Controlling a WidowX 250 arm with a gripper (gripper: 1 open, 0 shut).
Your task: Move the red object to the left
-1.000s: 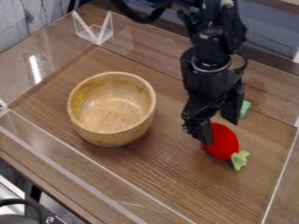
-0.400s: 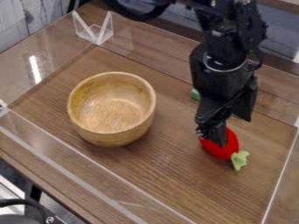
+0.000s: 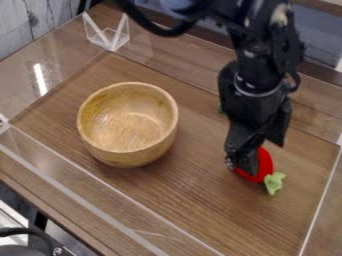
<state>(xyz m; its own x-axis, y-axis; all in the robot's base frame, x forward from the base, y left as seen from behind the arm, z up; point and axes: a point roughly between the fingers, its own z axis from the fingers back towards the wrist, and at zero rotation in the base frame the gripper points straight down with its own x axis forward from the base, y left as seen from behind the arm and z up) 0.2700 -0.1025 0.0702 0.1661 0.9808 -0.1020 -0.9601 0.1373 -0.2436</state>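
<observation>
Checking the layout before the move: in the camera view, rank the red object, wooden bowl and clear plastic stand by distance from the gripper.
1. red object, directly under the gripper, right side.
2. wooden bowl, left of it.
3. clear plastic stand, far back left.

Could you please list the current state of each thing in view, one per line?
Gripper: open, pointing steeply down, right over the red object, not closed on it.
Red object: lying on the table, partly hidden by the gripper, green tip toward the lower right.
Wooden bowl: upright, empty, to the left of the red object.
Table: wood surface inside clear walls.
</observation>
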